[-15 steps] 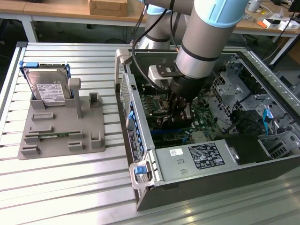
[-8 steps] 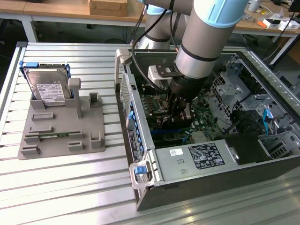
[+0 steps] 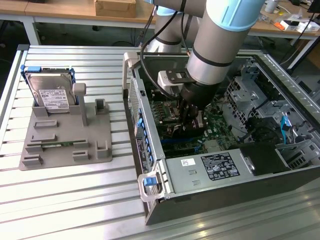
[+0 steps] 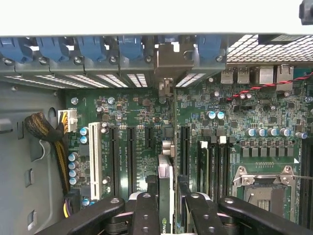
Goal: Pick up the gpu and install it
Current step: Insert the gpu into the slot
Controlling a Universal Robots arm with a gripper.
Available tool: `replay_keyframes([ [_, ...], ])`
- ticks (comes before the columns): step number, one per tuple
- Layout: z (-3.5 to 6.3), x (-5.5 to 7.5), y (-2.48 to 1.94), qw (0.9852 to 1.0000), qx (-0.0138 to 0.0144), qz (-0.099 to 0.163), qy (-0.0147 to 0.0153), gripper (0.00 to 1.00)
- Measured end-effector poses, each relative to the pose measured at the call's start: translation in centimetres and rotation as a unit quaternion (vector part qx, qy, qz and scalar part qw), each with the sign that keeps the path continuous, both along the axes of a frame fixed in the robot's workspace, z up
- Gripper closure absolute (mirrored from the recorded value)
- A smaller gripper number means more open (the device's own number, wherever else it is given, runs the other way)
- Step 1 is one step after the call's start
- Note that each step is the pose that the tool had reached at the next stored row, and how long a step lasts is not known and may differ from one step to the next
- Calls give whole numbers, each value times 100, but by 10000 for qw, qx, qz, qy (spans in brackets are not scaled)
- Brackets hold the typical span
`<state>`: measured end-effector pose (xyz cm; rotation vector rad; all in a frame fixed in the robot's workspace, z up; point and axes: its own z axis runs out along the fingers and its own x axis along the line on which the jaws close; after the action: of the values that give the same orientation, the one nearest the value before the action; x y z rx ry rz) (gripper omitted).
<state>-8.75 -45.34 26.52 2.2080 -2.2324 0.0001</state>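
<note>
The claw [image 4: 168,205] is clamped on the gpu [image 4: 166,181], holding it edge-on just above the motherboard [image 4: 274,112] slots inside the computer case [image 3: 150,150]. If the card sits slightly off its slot, pressing could jam it.

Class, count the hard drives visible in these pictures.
1: the hard drive stands on the grey holder, exterior view's left. Others may hide inside the computer case.
</note>
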Motion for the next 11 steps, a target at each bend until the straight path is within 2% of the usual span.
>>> replay_keyframes([
  [11,-53,0,-2,10000,0,0,0,74],
])
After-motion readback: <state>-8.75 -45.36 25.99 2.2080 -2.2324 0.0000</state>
